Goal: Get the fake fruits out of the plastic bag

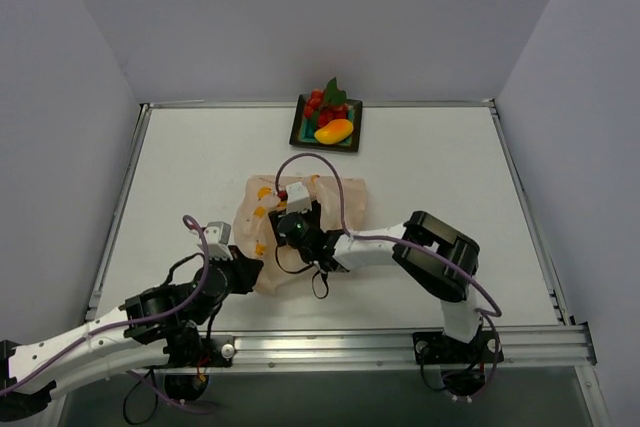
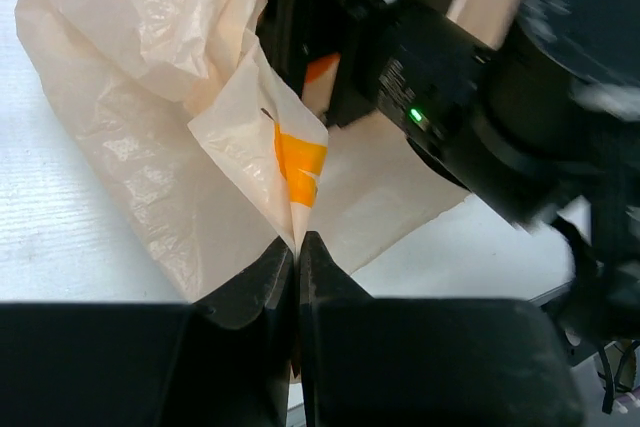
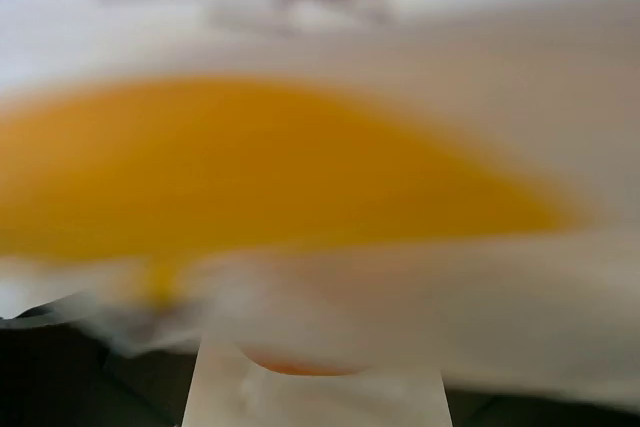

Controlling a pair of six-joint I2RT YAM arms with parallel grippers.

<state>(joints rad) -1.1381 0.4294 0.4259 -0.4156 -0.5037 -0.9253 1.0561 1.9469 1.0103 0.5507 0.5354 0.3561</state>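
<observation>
I see the left gripper (image 2: 297, 243) pinching the plastic bag (image 2: 120, 137) at its seven o'clock edge, and the farther right gripper (image 1: 290, 213) in the mouth, jaws unreadable, with an orange blur (image 3: 260, 167), likely the orange, at twelve.

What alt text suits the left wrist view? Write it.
The left gripper, shut, pinches a fold of the banana-printed plastic bag at bottom centre. The black right arm reaches over the bag from upper right.
</observation>
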